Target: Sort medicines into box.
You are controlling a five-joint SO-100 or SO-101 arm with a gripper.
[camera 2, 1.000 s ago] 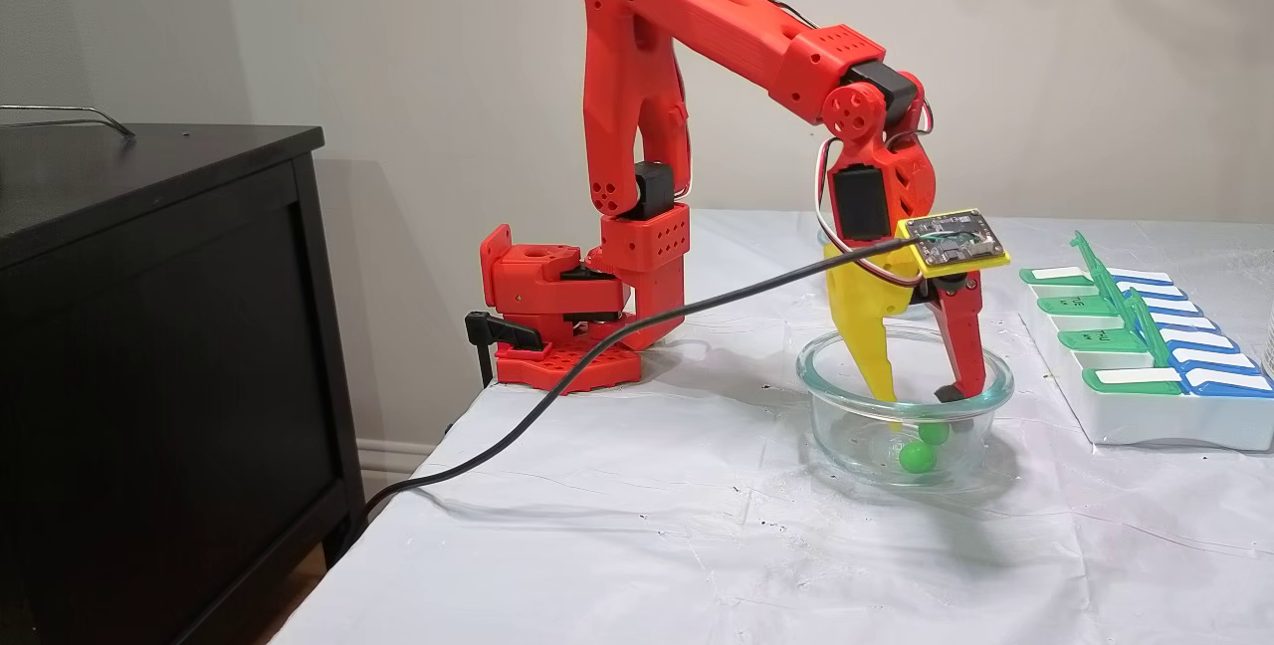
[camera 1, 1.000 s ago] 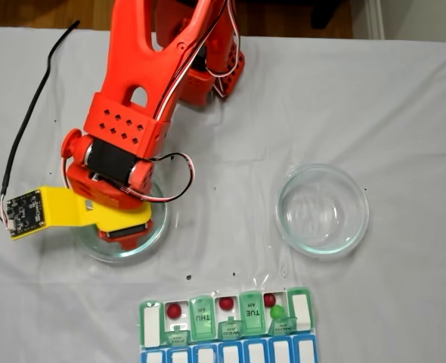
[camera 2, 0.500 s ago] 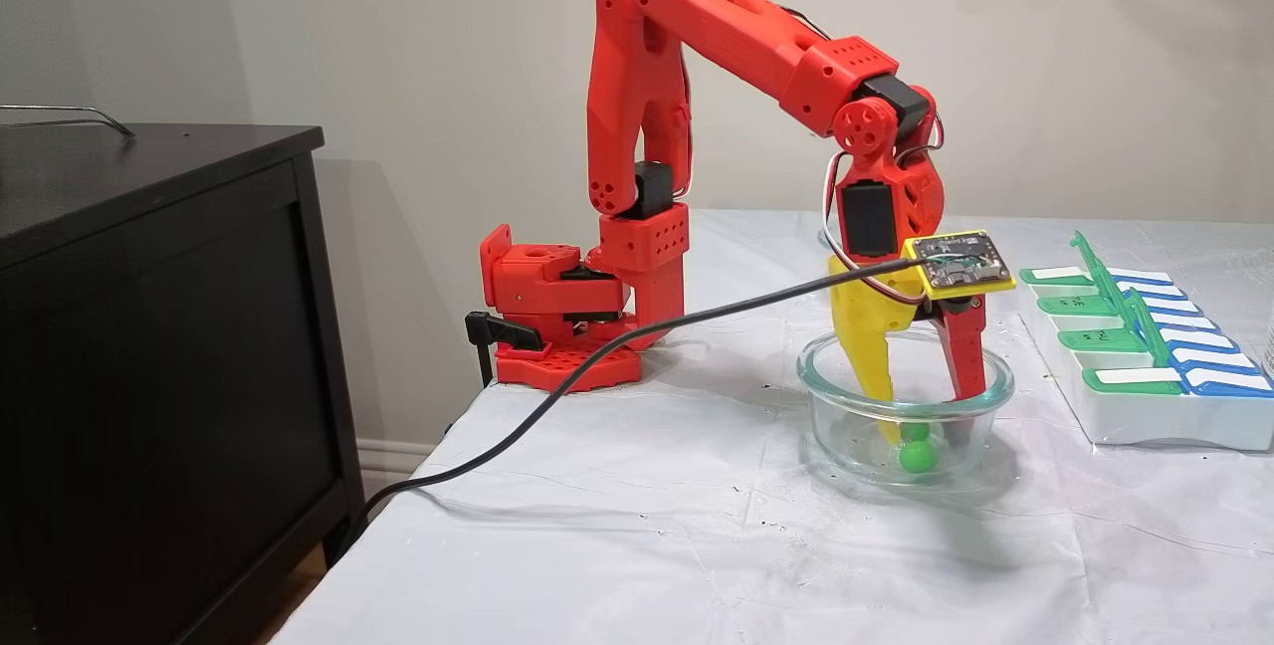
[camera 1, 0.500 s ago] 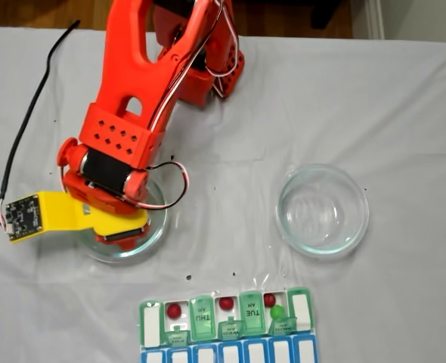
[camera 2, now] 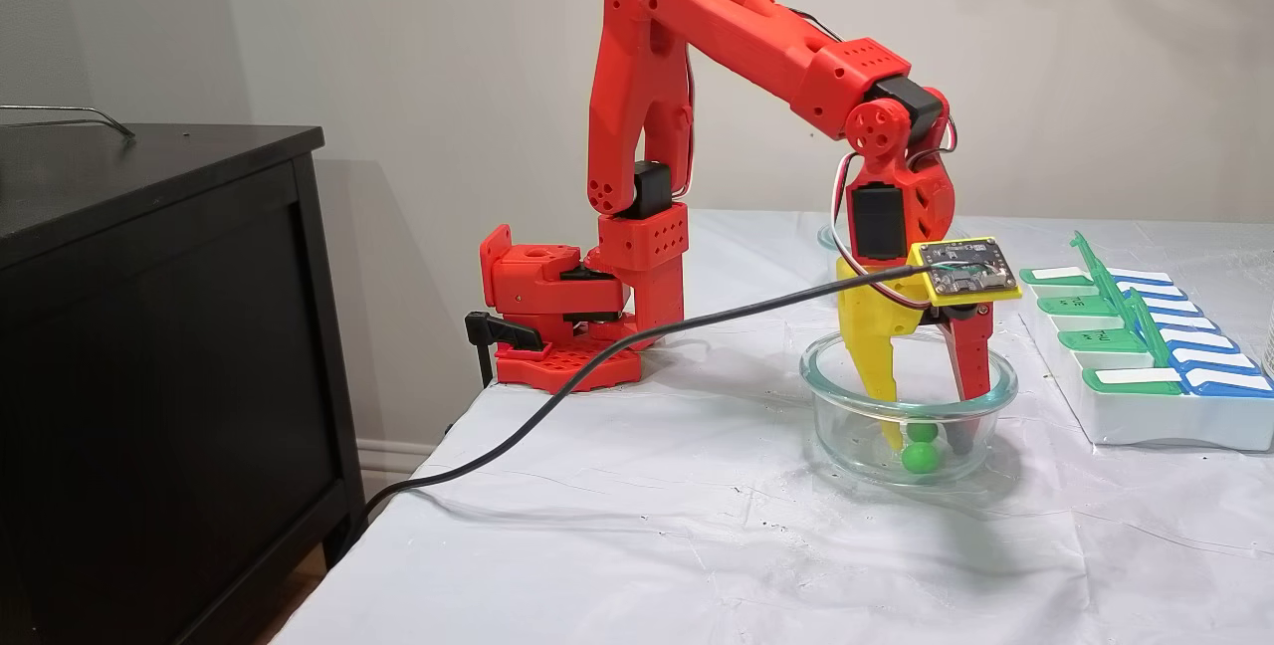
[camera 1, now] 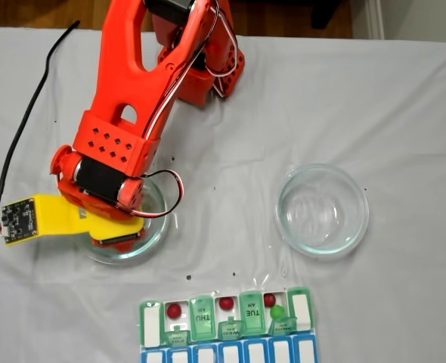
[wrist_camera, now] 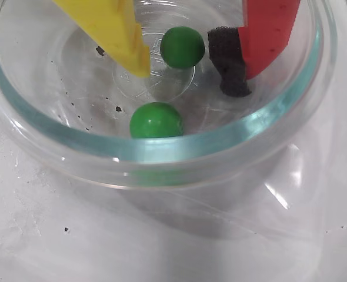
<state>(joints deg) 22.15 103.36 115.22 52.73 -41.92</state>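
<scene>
A: What's nearest your wrist camera?
B: The rim of the glass dish (wrist_camera: 162, 154), and just inside it a green ball (wrist_camera: 156, 120) lying on the bottom.

A: And past that?
B: Your gripper (wrist_camera: 188, 61) reaches down into the dish with its jaws apart. A second green ball (wrist_camera: 182, 47) sits between the yellow finger (wrist_camera: 117, 32) and the black pad on the red finger (wrist_camera: 267, 35). You can't tell whether either finger touches it.

A: Where's the box?
B: In a fixed view the box (camera 1: 227, 316) lies at the table's near edge, well apart from the dish (camera 1: 153, 227). Three red balls (camera 1: 174, 310) and one green ball (camera 1: 277, 311) rest in its open compartments.

A: Anything else?
B: A second, empty dish (camera 1: 322, 209) stands to the right in that view. In the other fixed view the arm (camera 2: 756, 28) bends over from its base (camera 2: 557, 317) at the table's left side
</scene>
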